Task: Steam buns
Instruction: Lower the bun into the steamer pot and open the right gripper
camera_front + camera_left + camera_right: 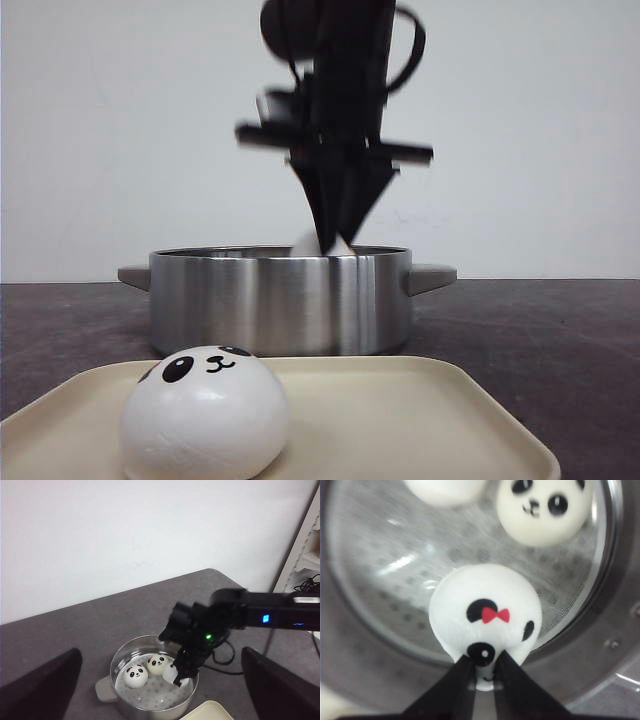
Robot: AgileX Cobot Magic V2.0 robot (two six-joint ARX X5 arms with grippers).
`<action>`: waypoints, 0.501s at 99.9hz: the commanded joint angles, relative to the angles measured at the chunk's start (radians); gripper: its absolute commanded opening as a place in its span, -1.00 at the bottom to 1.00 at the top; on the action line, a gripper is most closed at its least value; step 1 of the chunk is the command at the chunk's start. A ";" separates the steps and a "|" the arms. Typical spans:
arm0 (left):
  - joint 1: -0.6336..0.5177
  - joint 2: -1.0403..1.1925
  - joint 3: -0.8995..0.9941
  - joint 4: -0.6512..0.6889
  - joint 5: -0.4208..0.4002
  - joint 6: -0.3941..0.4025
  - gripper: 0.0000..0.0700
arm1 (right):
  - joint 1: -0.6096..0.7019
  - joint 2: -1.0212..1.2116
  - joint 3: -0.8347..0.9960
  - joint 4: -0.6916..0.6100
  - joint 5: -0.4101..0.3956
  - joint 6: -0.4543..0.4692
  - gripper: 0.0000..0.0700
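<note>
Four buns (135, 675) (three potted), one pot (280, 302), one tray (400, 420)

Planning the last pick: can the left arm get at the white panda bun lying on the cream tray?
Probably yes. The white panda bun sits alone and uncovered on the cream tray, while the right claw is over the steel pot, pinching a red-bowed bun.

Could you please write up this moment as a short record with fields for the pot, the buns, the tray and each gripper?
pot: steel steamer pot, two handles, perforated floor
buns in pot: two resting on the floor
held bun: red-bow bun, pinched by right gripper just inside the pot
bun on tray: one panda bun
tray: cream tray, in front of pot
left gripper: jaws open, holding nothing, off to the side of the pot
</note>
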 commanded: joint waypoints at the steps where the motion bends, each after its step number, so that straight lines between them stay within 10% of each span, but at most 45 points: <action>1: -0.007 0.009 0.021 -0.004 0.000 0.012 0.77 | 0.009 0.026 0.026 0.005 -0.003 -0.011 -0.99; 28: -0.007 0.010 0.021 -0.002 0.000 0.017 0.77 | 0.004 0.061 0.026 0.033 -0.013 0.010 -0.93; 50: -0.008 0.010 0.021 -0.005 0.000 0.023 0.77 | 0.003 0.065 0.026 0.021 -0.030 0.016 -0.15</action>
